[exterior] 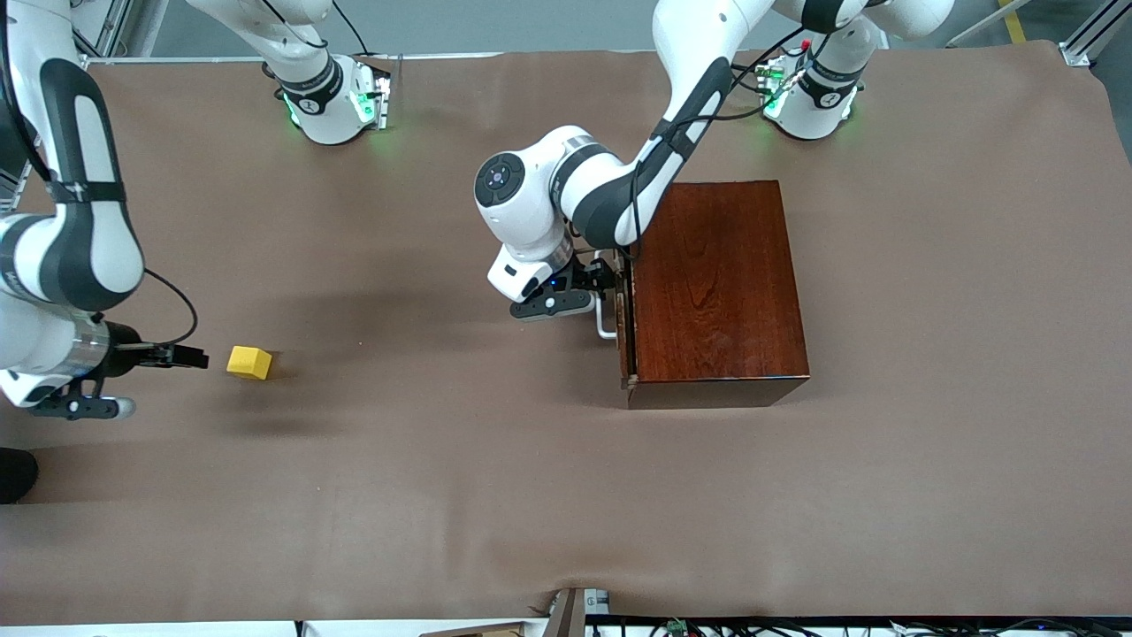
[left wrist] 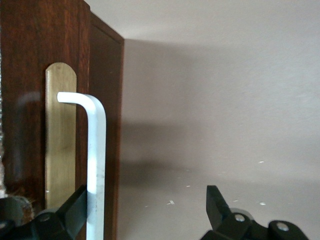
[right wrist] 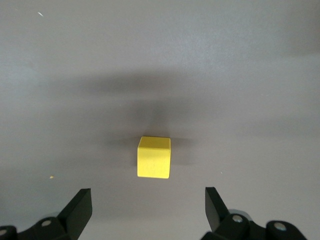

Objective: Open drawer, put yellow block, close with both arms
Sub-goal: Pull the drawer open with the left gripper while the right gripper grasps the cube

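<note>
Left gripper (left wrist: 145,212) open astride the drawer (exterior: 624,323) handle (left wrist: 96,165); right gripper (right wrist: 147,210) open beside the yellow block (exterior: 249,362).

We judge two risks: the left fingers close off-centre and slip from the white bar, or the right fingers nudge the block, which lies on the table toward the right arm's end. We see the drawer nearly shut; its interior is hidden, and the handle's far end is cut off.
</note>
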`<action>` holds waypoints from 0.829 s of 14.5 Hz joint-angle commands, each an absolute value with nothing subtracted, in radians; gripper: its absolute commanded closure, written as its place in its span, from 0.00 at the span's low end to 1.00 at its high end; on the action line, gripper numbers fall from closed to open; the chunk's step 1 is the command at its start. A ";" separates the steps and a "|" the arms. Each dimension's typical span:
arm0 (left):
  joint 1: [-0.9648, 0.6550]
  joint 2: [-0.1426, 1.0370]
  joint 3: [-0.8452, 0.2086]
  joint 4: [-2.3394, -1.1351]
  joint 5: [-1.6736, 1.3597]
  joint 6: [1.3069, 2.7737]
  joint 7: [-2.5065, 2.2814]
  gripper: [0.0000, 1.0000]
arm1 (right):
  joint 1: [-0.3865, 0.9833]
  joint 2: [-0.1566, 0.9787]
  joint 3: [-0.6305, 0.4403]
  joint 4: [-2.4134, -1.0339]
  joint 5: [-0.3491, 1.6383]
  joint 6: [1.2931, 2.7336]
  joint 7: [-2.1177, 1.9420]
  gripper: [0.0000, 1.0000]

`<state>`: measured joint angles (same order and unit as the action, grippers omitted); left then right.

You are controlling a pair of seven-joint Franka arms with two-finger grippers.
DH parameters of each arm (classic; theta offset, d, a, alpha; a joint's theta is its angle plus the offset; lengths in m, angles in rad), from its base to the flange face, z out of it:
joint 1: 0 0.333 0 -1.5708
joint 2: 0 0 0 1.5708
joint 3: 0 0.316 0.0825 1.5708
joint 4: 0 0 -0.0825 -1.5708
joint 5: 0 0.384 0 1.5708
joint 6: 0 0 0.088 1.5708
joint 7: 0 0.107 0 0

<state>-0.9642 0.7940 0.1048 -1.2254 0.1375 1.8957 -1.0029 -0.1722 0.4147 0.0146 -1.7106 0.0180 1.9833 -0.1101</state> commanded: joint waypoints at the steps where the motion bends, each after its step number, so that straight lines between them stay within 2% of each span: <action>1: -0.997 0.825 0.100 -1.192 0.150 1.991 -1.067 0.00 | -0.186 0.393 0.021 -1.805 0.032 2.077 -0.106 0.00; 6: -1.009 0.827 0.081 -1.181 0.150 2.011 -1.117 0.00 | -0.178 0.435 0.021 -1.893 0.034 2.261 -0.106 0.00; 12: -1.011 0.827 0.075 -1.178 0.150 2.051 -1.187 0.00 | -0.181 0.462 0.021 -1.939 0.084 2.321 -0.106 0.00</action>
